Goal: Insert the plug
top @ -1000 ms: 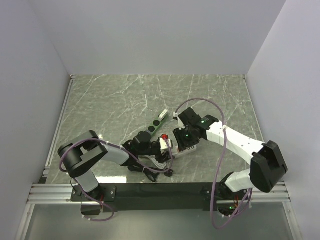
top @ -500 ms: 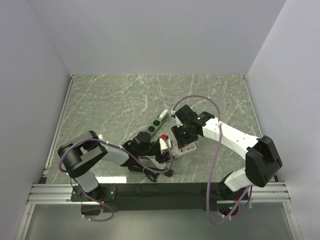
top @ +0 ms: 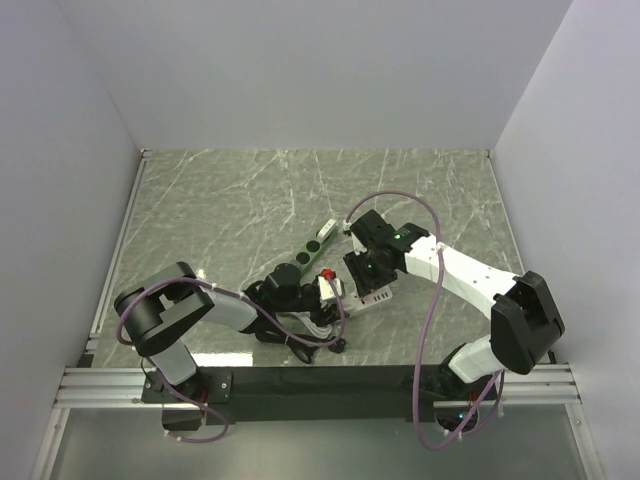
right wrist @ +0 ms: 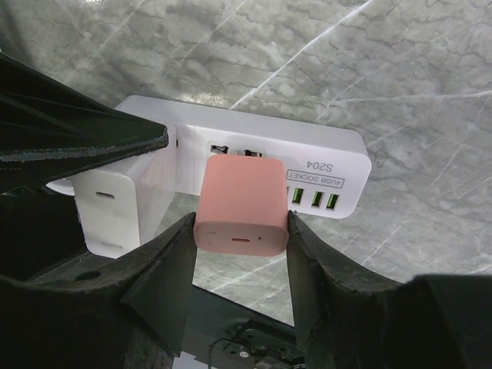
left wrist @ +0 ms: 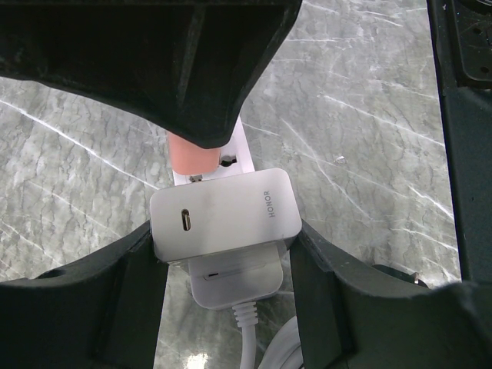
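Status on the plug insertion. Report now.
Right gripper clamped on pink plug at power strip socket, seating unclear. Left gripper grips white charger alongside. Little room between them.

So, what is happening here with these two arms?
The right gripper holds a pink plug at a socket of the white power strip. The left gripper clamps a white charger that appears plugged into the same strip, probably to steady it. Whether the pink plug is fully in cannot be seen.
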